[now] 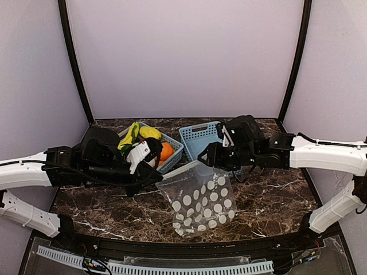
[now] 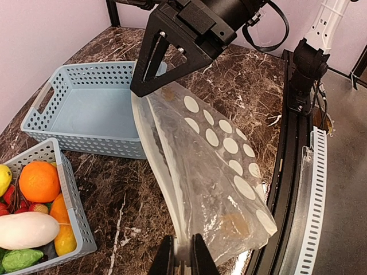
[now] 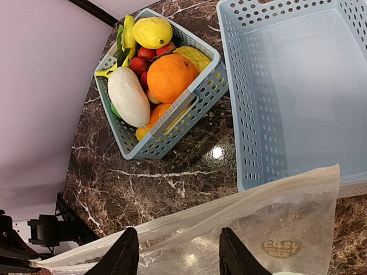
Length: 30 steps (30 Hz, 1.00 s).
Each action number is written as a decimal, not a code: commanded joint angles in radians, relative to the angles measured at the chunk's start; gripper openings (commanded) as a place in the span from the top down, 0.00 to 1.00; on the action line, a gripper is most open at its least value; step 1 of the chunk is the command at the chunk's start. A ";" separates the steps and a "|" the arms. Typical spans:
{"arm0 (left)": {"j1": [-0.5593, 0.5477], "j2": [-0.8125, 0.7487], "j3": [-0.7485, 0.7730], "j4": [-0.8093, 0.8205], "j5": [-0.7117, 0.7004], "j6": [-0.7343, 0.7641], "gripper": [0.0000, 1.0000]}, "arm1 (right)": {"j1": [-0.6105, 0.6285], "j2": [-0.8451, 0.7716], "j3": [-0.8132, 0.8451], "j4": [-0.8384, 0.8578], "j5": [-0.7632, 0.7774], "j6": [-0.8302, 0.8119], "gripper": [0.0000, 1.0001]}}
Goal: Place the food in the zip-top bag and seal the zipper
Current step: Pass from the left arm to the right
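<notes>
The zip-top bag (image 1: 200, 197), clear with white dots, hangs from my left gripper above the marble table. My left gripper (image 2: 183, 260) is shut on the near end of the zipper (image 2: 156, 157), with a small white piece pinched between its jaws. My right gripper (image 3: 179, 255) stands open, and the bag's mouth edge (image 3: 229, 212) passes in front of its two fingers at the far end. The food sits in a light-blue basket (image 3: 166, 140): a round orange (image 3: 172, 77), a white oblong piece (image 3: 127, 95), a yellow piece (image 3: 152, 31), and red and green pieces.
An empty light-blue basket (image 3: 298, 86) stands right of the food basket, just behind the bag. A black rail (image 2: 287, 172) runs along the table's near edge. Purple walls close off the back and both sides.
</notes>
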 commanded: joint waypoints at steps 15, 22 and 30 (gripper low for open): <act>-0.006 -0.004 -0.002 0.005 -0.008 0.007 0.99 | 0.015 0.042 0.049 0.048 -0.032 -0.001 0.49; -0.006 0.005 -0.002 0.015 -0.008 0.013 0.99 | 0.026 0.075 0.041 0.050 -0.038 0.011 0.51; -0.008 0.007 0.001 0.024 0.000 0.020 0.99 | 0.028 0.115 0.041 0.107 -0.074 0.036 0.49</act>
